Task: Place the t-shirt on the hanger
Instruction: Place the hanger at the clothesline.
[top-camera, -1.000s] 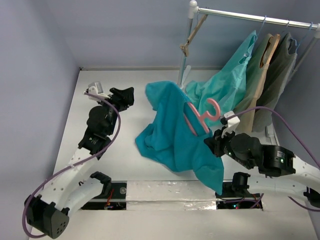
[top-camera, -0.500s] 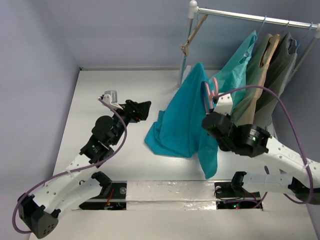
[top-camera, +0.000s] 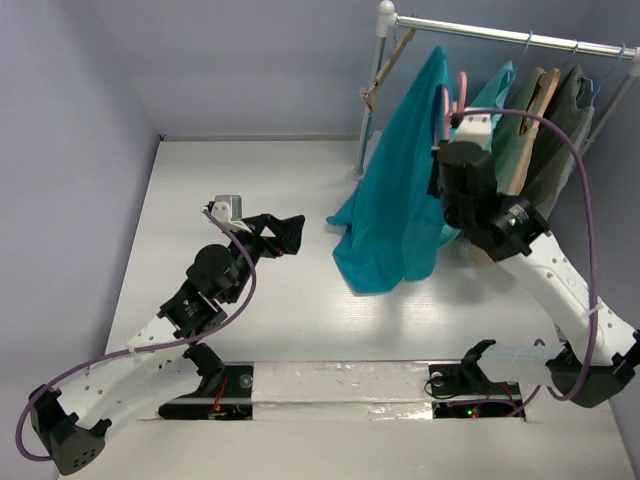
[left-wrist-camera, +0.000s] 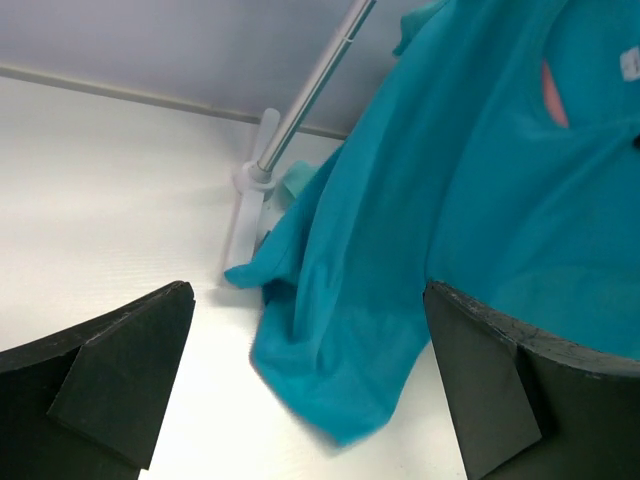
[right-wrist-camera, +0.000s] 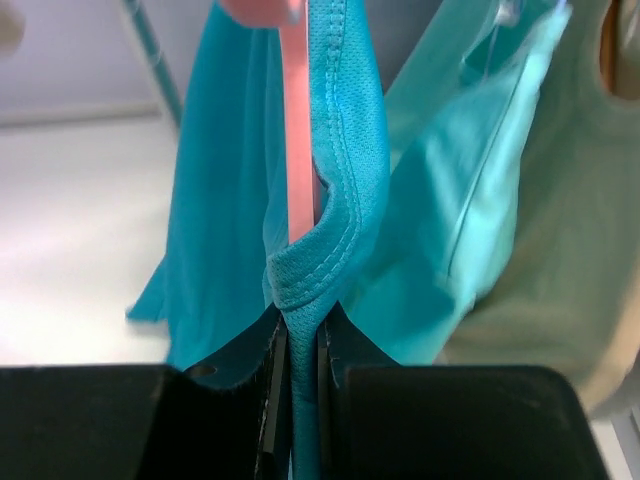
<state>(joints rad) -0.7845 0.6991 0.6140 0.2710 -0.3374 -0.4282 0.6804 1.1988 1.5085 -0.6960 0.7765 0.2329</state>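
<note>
The teal-blue t-shirt (top-camera: 395, 200) hangs from my raised right gripper (top-camera: 447, 110) just below the rack's rail, its lower edge brushing the table. The pink hanger (top-camera: 461, 88) shows only as a hook and a strip beside the collar. In the right wrist view my right gripper (right-wrist-camera: 302, 335) is shut on the t-shirt's stitched collar (right-wrist-camera: 335, 190), with the hanger's pink bar (right-wrist-camera: 298, 150) running up just behind it. My left gripper (top-camera: 290, 230) is open and empty, high over the table left of the shirt. The left wrist view shows the t-shirt (left-wrist-camera: 470, 200) ahead of its fingers (left-wrist-camera: 120, 370).
A metal clothes rack (top-camera: 500, 35) stands at the back right with a brown wooden hanger (top-camera: 385, 70), a mint-green garment (top-camera: 490, 95), tan (top-camera: 520, 140) and olive (top-camera: 565, 130) garments. Its upright pole (left-wrist-camera: 305, 95) and foot stand close behind the shirt.
My right arm has lifted the t-shirt and hanger off the table and up to the rack's rail. My left arm has moved right, toward the shirt, jaws open.
</note>
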